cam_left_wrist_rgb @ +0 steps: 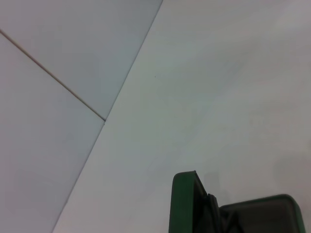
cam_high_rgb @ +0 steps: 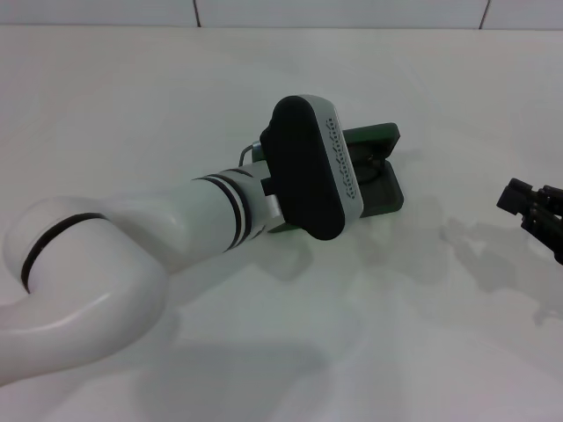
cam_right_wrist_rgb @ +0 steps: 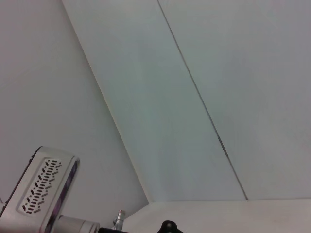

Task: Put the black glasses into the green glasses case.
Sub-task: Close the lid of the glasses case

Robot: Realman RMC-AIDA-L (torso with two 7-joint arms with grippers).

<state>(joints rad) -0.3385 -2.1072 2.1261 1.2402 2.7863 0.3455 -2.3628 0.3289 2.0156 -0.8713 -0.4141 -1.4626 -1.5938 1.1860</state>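
The green glasses case (cam_high_rgb: 383, 171) lies open on the white table (cam_high_rgb: 132, 114) right under your left arm (cam_high_rgb: 211, 220), whose gripper is hidden, while your right gripper (cam_high_rgb: 528, 207) waits well apart, fingers indistinct, and the black glasses show partly in the case.

Left arm (cam_high_rgb: 176, 229) over open green glasses case (cam_high_rgb: 383, 171), right tool (cam_high_rgb: 528, 204) far right

One green case (cam_high_rgb: 380, 167) lies open on one table (cam_high_rgb: 132, 114). Two arms show: the left arm (cam_high_rgb: 176, 233) and the right gripper (cam_high_rgb: 535, 211).
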